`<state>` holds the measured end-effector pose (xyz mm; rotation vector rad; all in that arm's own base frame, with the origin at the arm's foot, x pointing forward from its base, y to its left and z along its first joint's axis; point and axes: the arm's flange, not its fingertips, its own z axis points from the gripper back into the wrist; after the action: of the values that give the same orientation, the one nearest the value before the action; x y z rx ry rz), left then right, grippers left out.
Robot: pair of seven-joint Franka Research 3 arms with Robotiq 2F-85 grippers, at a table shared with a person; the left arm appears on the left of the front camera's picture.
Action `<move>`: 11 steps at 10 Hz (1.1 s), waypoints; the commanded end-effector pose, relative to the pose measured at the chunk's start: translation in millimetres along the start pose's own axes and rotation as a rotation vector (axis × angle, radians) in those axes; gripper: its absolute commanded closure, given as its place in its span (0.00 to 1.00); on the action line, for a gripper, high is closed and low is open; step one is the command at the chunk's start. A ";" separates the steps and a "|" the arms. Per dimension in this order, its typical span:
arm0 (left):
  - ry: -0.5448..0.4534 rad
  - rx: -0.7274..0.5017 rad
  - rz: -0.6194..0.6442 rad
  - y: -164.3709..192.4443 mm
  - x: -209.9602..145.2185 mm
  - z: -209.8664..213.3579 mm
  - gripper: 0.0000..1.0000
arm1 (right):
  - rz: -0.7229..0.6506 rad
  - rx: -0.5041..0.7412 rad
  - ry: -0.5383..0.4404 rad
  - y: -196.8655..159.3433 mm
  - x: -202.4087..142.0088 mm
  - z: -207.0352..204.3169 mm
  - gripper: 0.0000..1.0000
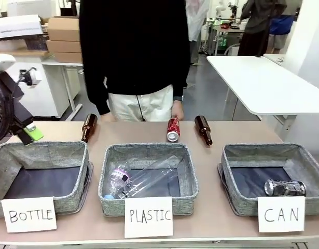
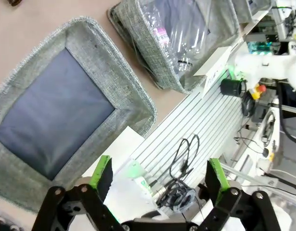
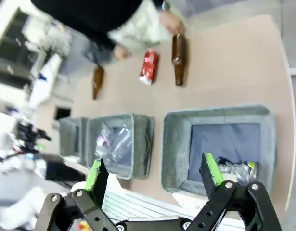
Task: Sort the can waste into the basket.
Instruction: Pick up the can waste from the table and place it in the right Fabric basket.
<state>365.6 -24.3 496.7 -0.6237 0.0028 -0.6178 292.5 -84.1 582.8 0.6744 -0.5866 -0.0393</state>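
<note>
**A:** How do the claws stand?

**B:** The left claw (image 2: pixel 158 168) is spread wide with nothing in it. It hangs over the near edge of the worktop (image 1: pixel 242 132), beside the BOTTLE basket (image 1: pixel 24 150) at the lower left of the front view. The right claw (image 3: pixel 152 166) is just as wide and empty, high up and out of the front view.

**A:** And the cans?

**B:** The silvery can (image 1: pixel 285 188) lies on its side inside the CAN basket, lower right. The red can (image 1: pixel 172 129) lies on the worktop at upper centre, behind the PLASTIC basket (image 1: pixel 108 171). A person's hand (image 1: pixel 177 111) is just above it.

**A:** What's around the red one?

**B:** One brown bottle (image 1: pixel 88 127) lies to its left and another brown bottle (image 1: pixel 203 129) to its right. A clear plastic bottle (image 1: pixel 143 181) lies in the PLASTIC basket. The white signs (image 1: pixel 281 214) read "BOTTLE", "PLASTIC" and "CAN".
</note>
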 end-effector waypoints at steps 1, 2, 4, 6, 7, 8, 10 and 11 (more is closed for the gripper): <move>-0.002 0.007 -0.012 0.7 -1.4 0.6 0.00 | 0.119 -0.306 0.210 64.9 72.5 -85.0 0.00; -0.002 0.007 -0.012 0.7 -1.4 0.6 0.00 | 0.190 -0.347 0.278 87.7 74.4 -128.7 0.00; -0.002 0.007 -0.012 0.7 -1.4 0.6 0.00 | 0.305 -0.368 0.300 108.2 55.8 -184.8 0.00; -0.002 0.007 -0.012 0.7 -1.4 0.6 0.00 | 0.229 -0.286 0.247 123.8 47.1 -164.3 0.00; -0.002 0.007 -0.012 0.7 -1.4 0.6 0.00 | 0.229 -0.286 0.247 123.8 47.1 -164.3 0.00; -0.002 0.007 -0.012 0.7 -1.4 0.6 0.00 | 0.278 -0.314 0.291 122.2 52.4 -191.2 0.00; -0.002 0.007 -0.012 0.7 -1.4 0.6 0.00 | 0.168 -0.108 0.353 118.4 110.4 -240.5 0.00; -0.002 0.007 -0.012 0.7 -1.4 0.6 0.00 | 0.155 -0.145 0.421 134.7 140.5 -284.5 0.00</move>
<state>366.0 -24.3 496.0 -0.6239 0.0043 -0.6175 477.0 128.6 543.7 0.4409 -0.2928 0.1689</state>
